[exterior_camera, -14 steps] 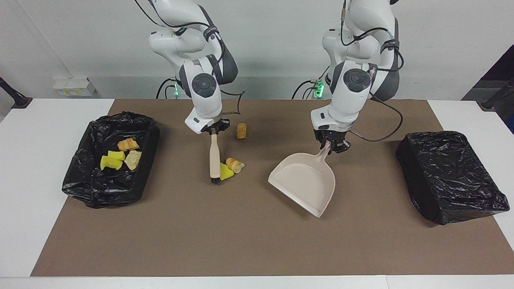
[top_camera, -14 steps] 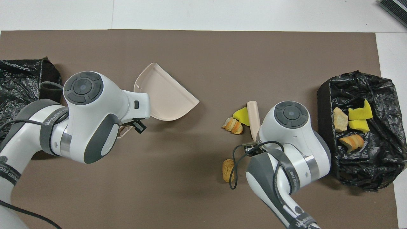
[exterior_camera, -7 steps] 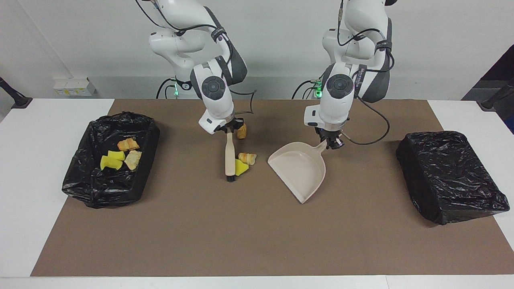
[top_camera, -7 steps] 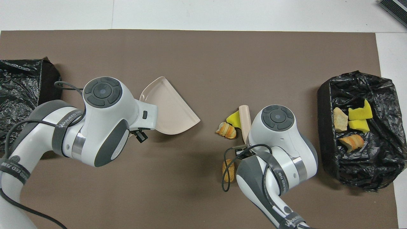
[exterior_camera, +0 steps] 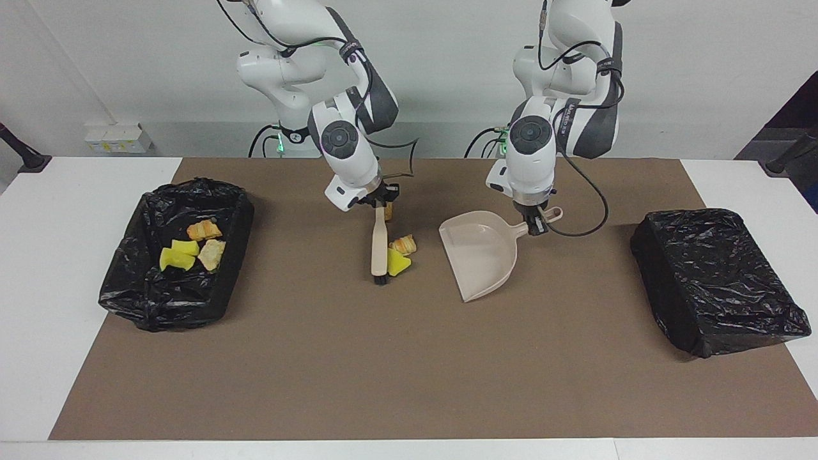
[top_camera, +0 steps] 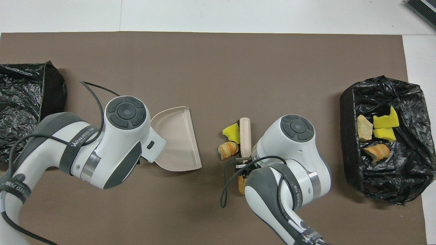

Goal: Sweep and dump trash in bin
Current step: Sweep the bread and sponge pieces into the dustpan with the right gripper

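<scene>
My right gripper (exterior_camera: 379,204) is shut on the handle of a beige brush (exterior_camera: 379,246), whose bristles rest on the brown mat. Two pieces of trash lie against the brush: a yellow wedge (exterior_camera: 398,262) and a tan-orange chunk (exterior_camera: 404,244). A third tan chunk (top_camera: 242,183) lies nearer the robots, mostly hidden under my right arm. My left gripper (exterior_camera: 533,225) is shut on the handle of the beige dustpan (exterior_camera: 479,252). The pan's open edge faces the trash across a short gap. The black-lined bin (exterior_camera: 128,287) at the right arm's end holds several pieces (exterior_camera: 192,246).
A second black-bagged box (exterior_camera: 716,281) stands at the left arm's end of the table. The brown mat (exterior_camera: 383,370) covers most of the white table.
The brush has pushed the yellow wedge and the tan-orange chunk toward the dustpan. The left arm has brought the dustpan closer and turned its open edge toward them.
</scene>
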{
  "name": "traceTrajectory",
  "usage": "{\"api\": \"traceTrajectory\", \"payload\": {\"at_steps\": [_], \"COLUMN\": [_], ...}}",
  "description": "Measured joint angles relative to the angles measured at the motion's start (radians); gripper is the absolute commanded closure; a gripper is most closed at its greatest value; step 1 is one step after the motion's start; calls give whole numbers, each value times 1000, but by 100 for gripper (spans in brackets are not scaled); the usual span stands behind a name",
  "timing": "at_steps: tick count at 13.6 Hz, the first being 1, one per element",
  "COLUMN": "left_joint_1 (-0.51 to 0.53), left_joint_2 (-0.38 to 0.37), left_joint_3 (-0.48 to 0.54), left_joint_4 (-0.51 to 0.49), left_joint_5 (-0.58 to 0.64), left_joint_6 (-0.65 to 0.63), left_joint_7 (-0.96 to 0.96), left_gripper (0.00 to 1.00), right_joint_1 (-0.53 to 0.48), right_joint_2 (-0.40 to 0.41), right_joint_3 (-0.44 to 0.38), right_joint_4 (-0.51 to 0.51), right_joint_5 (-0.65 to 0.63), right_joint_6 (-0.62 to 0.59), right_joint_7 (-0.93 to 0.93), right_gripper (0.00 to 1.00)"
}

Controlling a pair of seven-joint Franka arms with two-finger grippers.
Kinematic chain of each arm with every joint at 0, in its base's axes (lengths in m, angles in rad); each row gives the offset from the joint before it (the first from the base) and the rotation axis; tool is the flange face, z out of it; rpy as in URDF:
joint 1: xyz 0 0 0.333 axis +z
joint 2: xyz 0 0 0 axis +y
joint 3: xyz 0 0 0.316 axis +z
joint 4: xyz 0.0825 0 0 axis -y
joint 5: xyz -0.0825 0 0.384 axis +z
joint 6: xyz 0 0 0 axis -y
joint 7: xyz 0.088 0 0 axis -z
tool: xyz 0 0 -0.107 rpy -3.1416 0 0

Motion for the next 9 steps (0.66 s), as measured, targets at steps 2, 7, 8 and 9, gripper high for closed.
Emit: {"api": "traceTrajectory", "payload": {"at_steps": [2,7,8,9], "left_joint_1": [-4,-16,-17,-17], "left_joint_2": [-19,-36,-39,-44], "left_joint_3": [0,-3,-3,-3], "left_joint_4": [-31,-73,-78,-84], "left_joint_5": [5,5,7,7], "left_joint_6": [36,80,85,87], "left_joint_7": [1,4,4,4], "left_gripper": [100,100,100,100], "right_joint_1": [2,114,135,148], "right_joint_2": [1,45,48,48], "right_joint_3": [0,2,3,3], "right_joint_4": [-4,-20,-20,-16], "right_joint_5": [16,262,315,359], "right_joint_6": [16,229,253,274], "right_joint_7": [0,0,0,0], "right_gripper": [100,100,100,100]}}
